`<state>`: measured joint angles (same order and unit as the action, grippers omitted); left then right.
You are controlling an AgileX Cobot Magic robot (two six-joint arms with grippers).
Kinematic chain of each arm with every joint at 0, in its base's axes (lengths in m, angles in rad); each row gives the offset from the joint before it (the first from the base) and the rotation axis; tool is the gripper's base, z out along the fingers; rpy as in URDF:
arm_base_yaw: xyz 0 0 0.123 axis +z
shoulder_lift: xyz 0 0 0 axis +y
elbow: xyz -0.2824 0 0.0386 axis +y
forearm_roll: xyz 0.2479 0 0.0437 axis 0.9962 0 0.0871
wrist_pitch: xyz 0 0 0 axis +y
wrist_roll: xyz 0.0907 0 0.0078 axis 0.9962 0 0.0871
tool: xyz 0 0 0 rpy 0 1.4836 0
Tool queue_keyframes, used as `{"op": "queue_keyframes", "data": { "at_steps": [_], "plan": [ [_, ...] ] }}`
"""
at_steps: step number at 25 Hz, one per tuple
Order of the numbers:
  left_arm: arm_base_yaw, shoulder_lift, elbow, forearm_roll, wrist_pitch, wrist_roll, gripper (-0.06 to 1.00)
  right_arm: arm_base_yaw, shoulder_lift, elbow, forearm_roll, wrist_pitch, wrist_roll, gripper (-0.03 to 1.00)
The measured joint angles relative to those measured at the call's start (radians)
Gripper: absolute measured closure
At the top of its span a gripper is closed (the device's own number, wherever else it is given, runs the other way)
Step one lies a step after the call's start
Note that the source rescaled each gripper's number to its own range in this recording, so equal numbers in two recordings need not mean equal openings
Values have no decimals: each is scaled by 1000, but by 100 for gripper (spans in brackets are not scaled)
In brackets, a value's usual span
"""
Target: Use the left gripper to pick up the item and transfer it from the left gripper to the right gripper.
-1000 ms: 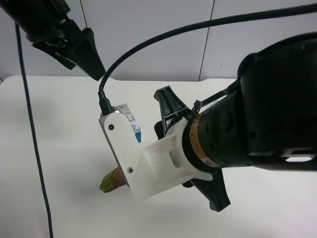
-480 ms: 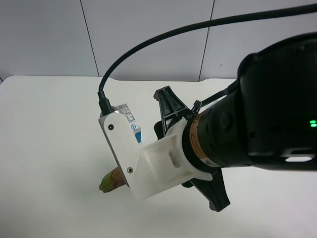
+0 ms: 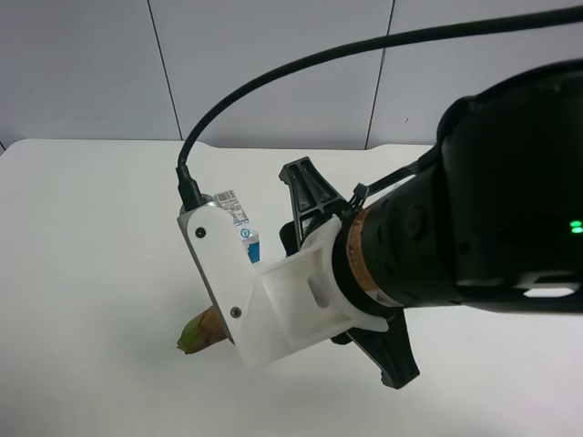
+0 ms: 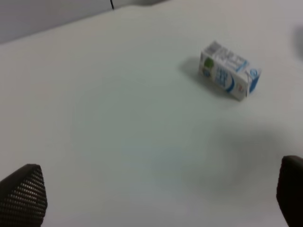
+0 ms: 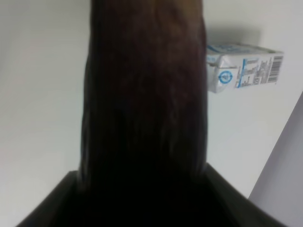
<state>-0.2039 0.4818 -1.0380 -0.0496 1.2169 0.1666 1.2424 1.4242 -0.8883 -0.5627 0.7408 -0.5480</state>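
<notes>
Right wrist view: the eggplant (image 5: 144, 94) fills the foreground, clamped in the right gripper (image 3: 239, 296), whose fingers are closed on it. Its yellow-green tip pokes out beneath the white plates (image 3: 219, 264), over the near part of the tabletop (image 3: 82, 237). Farther back, a carton (image 5: 244, 68) lies on its side. The left gripper (image 4: 156, 191) hangs above the tabletop, fingers spread wide and holding nothing.

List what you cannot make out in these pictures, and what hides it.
Exterior high: the right tool hides all of the eggplant but its green tip, and most of the carton.
Right wrist: the blurred eggplant fills the frame, hiding the grip.
Left wrist: the frame edge cuts off the left tool.
</notes>
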Motion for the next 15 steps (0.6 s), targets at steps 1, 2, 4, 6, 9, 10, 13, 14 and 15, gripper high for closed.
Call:
{"op": "queue_keyframes", "data": {
  "at_steps": [1, 2, 4, 6, 9, 10, 13, 14, 15],
  "plan": [
    [0, -44, 45, 0, 2, -3, -5, 0, 0, 0, 0, 0, 0, 97],
    [0, -80, 89, 0, 2, -3, -5, 0, 0, 0, 0, 0, 0, 97],
    [0, -164, 167, 0, 2, -15, -5, 0, 0, 0, 0, 0, 0, 97],
    [0, -233, 238, 0, 2, -45, -5, 0, 0, 0, 0, 0, 0, 97],
    [0, -331, 339, 0, 2, -92, -5, 0, 0, 0, 0, 0, 1, 97],
    [0, -357, 363, 0, 2, -108, -5, 0, 0, 0, 0, 0, 3, 97],
    [0, -444, 433, 0, -4, -134, -5, 0, 0, 0, 0, 0, 20, 97],
    [0, -468, 446, 0, -7, -137, -5, 0, 0, 0, 0, 0, 36, 97],
    [0, -480, 459, 0, -8, -138, -5, 0, 0, 0, 0, 0, 55, 97]
  ]
}}
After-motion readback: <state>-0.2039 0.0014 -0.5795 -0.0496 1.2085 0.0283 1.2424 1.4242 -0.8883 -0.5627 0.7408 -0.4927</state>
